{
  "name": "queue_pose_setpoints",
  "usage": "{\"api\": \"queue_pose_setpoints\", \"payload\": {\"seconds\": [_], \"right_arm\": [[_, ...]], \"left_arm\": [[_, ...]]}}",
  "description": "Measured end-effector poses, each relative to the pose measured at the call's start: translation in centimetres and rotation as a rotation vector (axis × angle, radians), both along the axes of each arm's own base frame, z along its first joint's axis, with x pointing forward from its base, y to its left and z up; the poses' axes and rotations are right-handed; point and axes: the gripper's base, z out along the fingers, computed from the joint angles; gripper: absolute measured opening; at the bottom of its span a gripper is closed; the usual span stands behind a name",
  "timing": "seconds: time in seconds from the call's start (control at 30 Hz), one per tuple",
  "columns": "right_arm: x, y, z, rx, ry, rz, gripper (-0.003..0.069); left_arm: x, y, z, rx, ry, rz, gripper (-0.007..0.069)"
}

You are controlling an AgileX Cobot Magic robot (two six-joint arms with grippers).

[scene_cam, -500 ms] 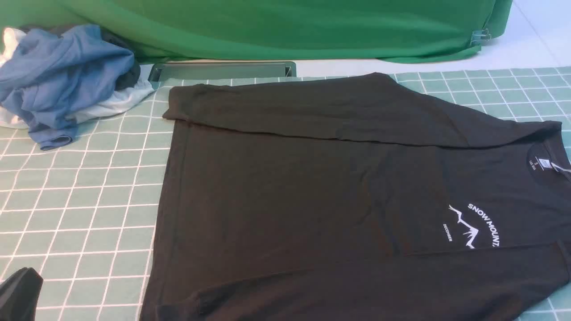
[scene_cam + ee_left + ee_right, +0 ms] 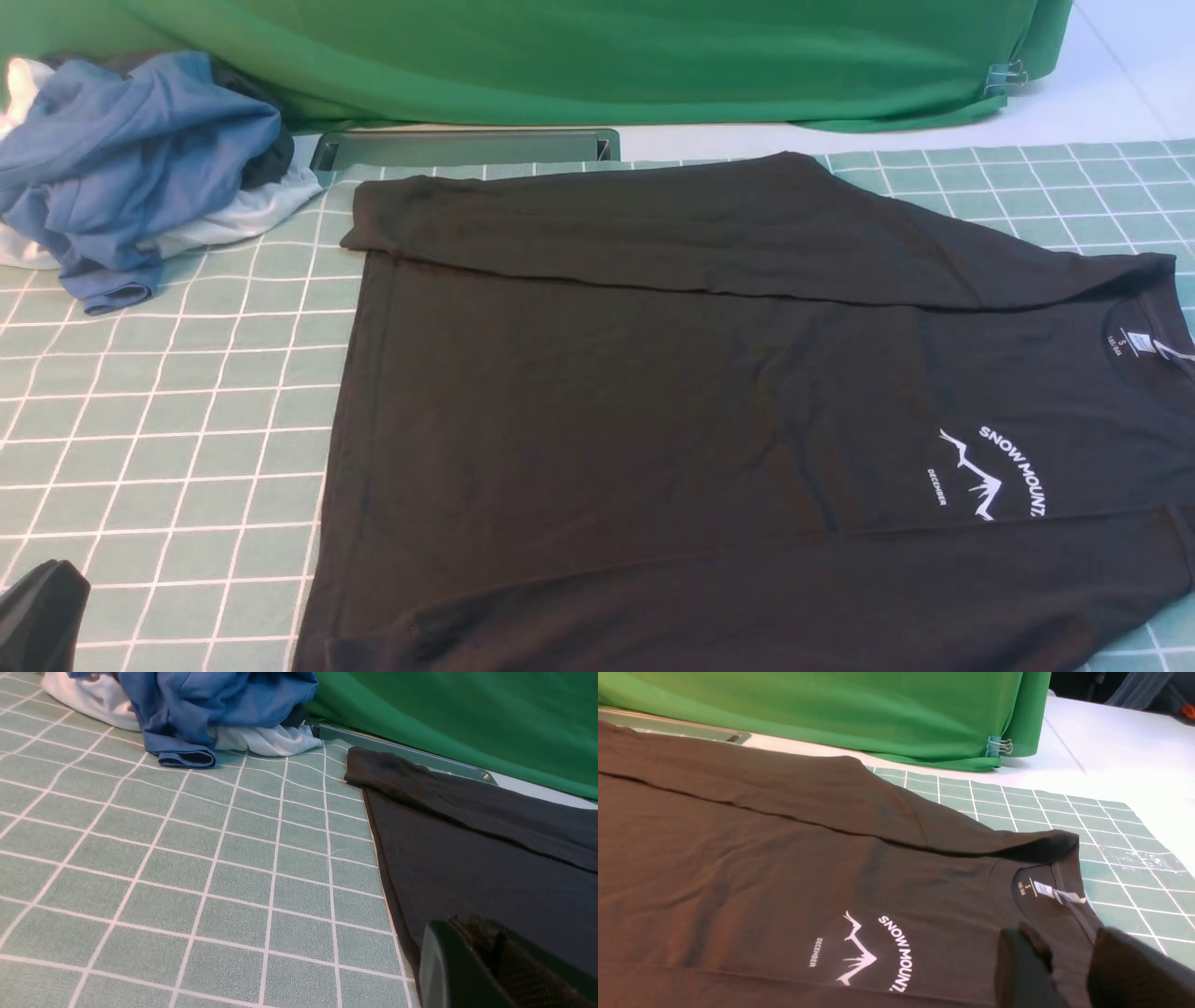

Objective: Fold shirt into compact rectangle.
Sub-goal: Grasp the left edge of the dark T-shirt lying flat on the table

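Nothing has visibly shifted in the last half second; cloth and hands lie as they did.

The desk (image 2: 1102, 103) carries a green checked mat (image 2: 168, 420), and the black long-sleeved shirt (image 2: 653, 420) lies flat on it, print up, with its collar toward the robot's right and its hem toward the left. The far sleeve (image 2: 700, 233) is laid across the body along the far edge, and the near sleeve (image 2: 747, 597) along the near edge. A heap of blue and white garments (image 2: 140, 159) sits at the far left, apart from the hem.

The left hand (image 2: 37, 611) waits at the near left, fingers together and holding nothing, apart from the hem. The right hand (image 2: 1069, 970) is out of the front view; its wrist view shows its fingers apart over the collar region, near the neck label (image 2: 1064, 896). Whether they touch the cloth I cannot tell.

The chief risk, as I judge it, is uneven lifting. The knit is soft, so a pinch that takes only the top layer would let the folded sleeves slide out and undo the narrow shape. If one end is raised before the other, the fold line skews and the result is no rectangle. The left hand must open before reaching the hem, or it merely pushes and wrinkles the edge.
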Motion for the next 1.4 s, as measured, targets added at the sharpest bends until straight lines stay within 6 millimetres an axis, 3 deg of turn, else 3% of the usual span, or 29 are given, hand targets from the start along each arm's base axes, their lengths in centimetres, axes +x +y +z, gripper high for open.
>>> {"api": "queue_pose_setpoints", "payload": {"seconds": [0.93, 1.0, 1.07, 1.1, 1.17, 1.27, 1.4], "right_arm": [[0.0, 0.0, 0.0, 0.0, 0.0, 0.0, 0.0241], [0.0, 0.0, 0.0, 0.0, -0.003, 0.0, 0.0241], [0.0, 0.1, 0.3, 0.038, -0.028, 0.0, 0.0241], [0.1, 0.1, 0.5, 0.105, -0.046, 0.0, 0.0241], [0.1, 0.3, 0.9, 0.434, -0.072, -0.012, 0.0241], [0.1, 0.4, 1.2, 0.76, -0.09, -0.028, 0.0241], [0.1, 0.4, 1.4, 0.924, -0.093, -0.036, 0.0241]], "left_arm": [[0.0, 0.0, 0.0, -0.014, 0.0, 0.0, 0.0017], [0.0, -0.3, 0.0, -0.194, -0.002, 0.001, 0.0017], [0.0, -0.8, 0.2, -0.595, 0.004, 0.007, 0.0017], [0.0, -1.0, 0.2, -0.739, 0.011, 0.007, 0.0017], [0.0, -1.4, 0.5, -1.076, 0.024, 0.004, 0.0017], [0.0, -1.6, 0.7, -1.214, 0.031, -0.001, 0.0017], [0.0, -1.5, 0.7, -1.203, 0.019, 0.004, 0.0017]]}}
